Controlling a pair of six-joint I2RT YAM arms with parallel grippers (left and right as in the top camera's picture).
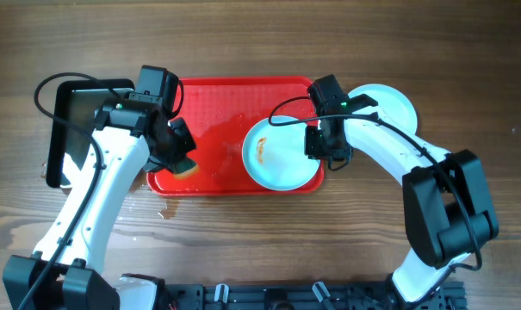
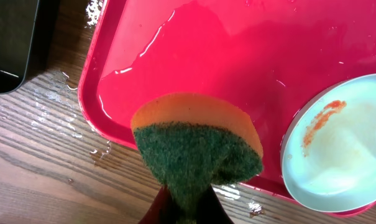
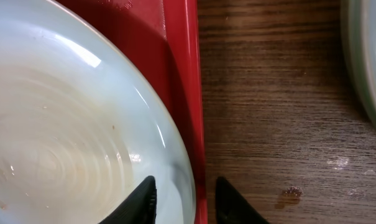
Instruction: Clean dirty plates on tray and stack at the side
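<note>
Clamped in the left end effector (image 2: 186, 208), a green-and-orange sponge (image 2: 197, 146) hangs over the near-left corner of the red tray (image 1: 217, 112), with open wet floor between it and the smeared plate (image 1: 282, 155) against the tray's right rim. Right end effector (image 3: 186, 202) fingers stand apart astride that plate's edge. Another plate (image 1: 393, 103) rests on the table (image 1: 329, 250) just right of the tray, across a strip of wood.

sponge (image 2: 197, 146): orange foam with a dark green scouring face, green side toward the left wrist camera, squeezed narrow at its lower end
black tray (image 1: 79, 112): deep, dark, rounded corners, at the far left of the bench, left of the sponge and apart from it
bench (image 1: 260, 34): brown wood, grain showing
water (image 2: 57, 93): small droplets and wet streaks on the bench near the black tray
</note>
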